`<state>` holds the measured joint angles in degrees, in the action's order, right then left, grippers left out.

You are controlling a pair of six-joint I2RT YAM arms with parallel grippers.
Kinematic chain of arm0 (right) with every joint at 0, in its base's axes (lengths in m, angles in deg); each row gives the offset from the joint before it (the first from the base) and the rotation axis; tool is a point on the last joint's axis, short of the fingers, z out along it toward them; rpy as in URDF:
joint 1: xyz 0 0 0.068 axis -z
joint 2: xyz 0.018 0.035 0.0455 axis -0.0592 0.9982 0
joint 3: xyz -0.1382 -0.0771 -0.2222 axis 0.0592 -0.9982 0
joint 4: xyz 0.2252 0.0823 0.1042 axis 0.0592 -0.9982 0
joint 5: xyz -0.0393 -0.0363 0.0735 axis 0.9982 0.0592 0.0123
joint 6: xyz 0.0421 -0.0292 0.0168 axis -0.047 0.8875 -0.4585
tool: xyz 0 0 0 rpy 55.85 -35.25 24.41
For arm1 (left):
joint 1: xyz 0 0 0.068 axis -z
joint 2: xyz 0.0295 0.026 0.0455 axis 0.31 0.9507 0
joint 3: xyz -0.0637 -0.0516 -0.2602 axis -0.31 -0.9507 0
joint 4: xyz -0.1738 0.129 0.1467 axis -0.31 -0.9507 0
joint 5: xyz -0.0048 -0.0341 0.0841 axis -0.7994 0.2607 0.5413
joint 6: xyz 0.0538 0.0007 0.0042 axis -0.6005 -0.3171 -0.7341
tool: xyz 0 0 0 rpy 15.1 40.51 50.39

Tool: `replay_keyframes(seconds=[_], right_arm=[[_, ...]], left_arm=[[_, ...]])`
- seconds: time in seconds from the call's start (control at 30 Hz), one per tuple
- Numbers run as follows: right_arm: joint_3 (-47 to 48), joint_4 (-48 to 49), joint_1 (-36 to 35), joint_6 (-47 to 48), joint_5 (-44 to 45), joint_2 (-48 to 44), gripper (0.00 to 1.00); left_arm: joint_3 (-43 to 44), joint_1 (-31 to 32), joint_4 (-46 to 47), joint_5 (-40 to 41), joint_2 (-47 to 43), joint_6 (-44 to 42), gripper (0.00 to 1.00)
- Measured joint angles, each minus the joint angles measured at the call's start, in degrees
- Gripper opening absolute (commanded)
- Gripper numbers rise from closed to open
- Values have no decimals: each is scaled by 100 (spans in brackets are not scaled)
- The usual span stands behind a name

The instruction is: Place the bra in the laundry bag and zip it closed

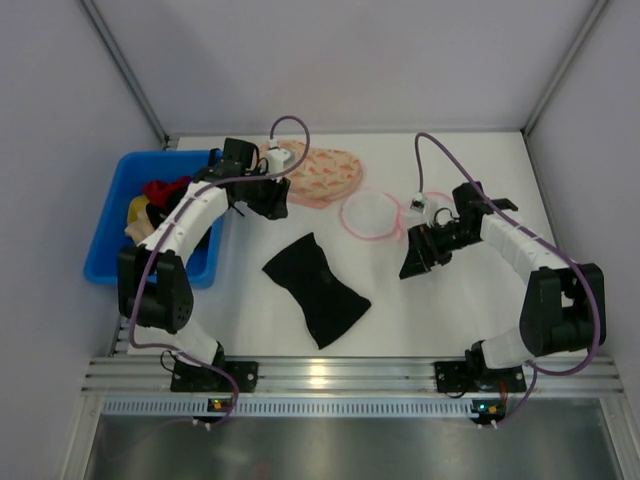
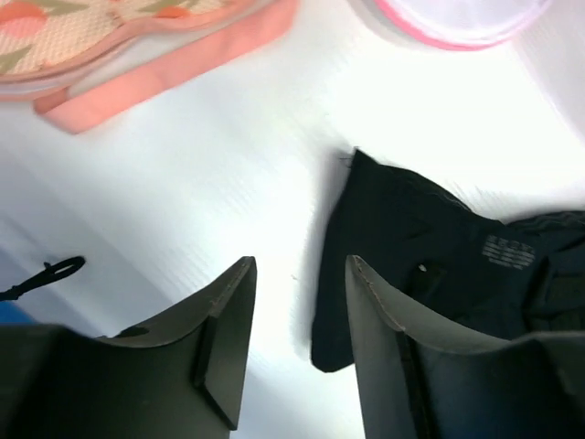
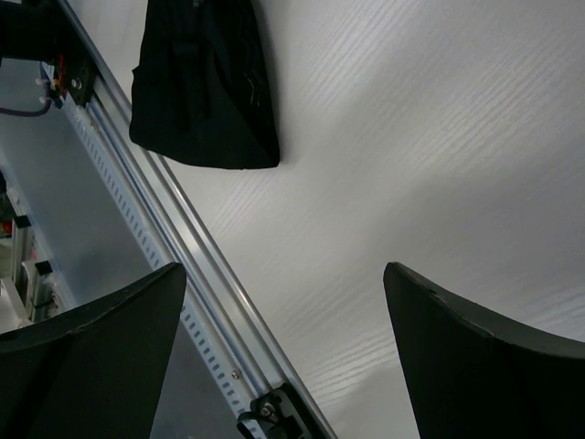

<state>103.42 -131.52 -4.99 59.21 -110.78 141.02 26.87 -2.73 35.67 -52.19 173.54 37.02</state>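
The black bra point(image 1: 316, 290) lies flat and loose in the middle of the table. It also shows in the left wrist view point(image 2: 430, 256) and the right wrist view point(image 3: 201, 82). The laundry bag point(image 1: 372, 213), round white mesh with a pink rim, lies behind it to the right, and its edge shows in the left wrist view point(image 2: 457, 23). My left gripper point(image 1: 268, 198) hovers behind and left of the bra, open and empty point(image 2: 300, 274). My right gripper point(image 1: 413, 262) is just right of the bag, wide open and empty point(image 3: 283, 283).
A peach-pink patterned heart-shaped piece point(image 1: 320, 172) lies at the back, just left of the bag, and shows in the left wrist view point(image 2: 137, 46). A blue bin point(image 1: 110, 235) with clothes stands at the far left. The metal rail point(image 1: 320, 375) runs along the near edge.
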Motion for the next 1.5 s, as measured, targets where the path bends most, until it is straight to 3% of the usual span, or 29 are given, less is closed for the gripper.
replay_keyframes(seconds=[0.27, 0.5, 0.77, 0.9, 0.97, 1.03, 1.23, 1.5], right_arm=[[-9, -9, 0, 4, -4, 0, 90], [-9, -22, 0, 11, -2, 0, 90], [-9, -26, 0, 44, 0, 0, 90], [-7, -37, 0, 46, 2, 0, 90], [-7, -44, 0, 46, 2, 0, 90], [-7, -46, 0, 48, 2, 0, 90], [-4, -46, 0, 46, 4, 0, 90], [-4, -42, 0, 44, 2, 0, 90]], left_arm=[[225, -765, -461, -907, 1204, -72, 45], [221, -761, -859, -1670, 1685, -321, 47], [221, -752, -905, -2009, 2105, -413, 43], [221, -752, -920, -2079, 2216, -448, 28], [223, -752, -927, -2111, 2216, -479, 13], [223, -752, -927, -2116, 2216, -503, 0], [437, -831, -1003, -2035, 2212, -393, 0], [911, -992, -756, -463, 1377, -98, 0]])
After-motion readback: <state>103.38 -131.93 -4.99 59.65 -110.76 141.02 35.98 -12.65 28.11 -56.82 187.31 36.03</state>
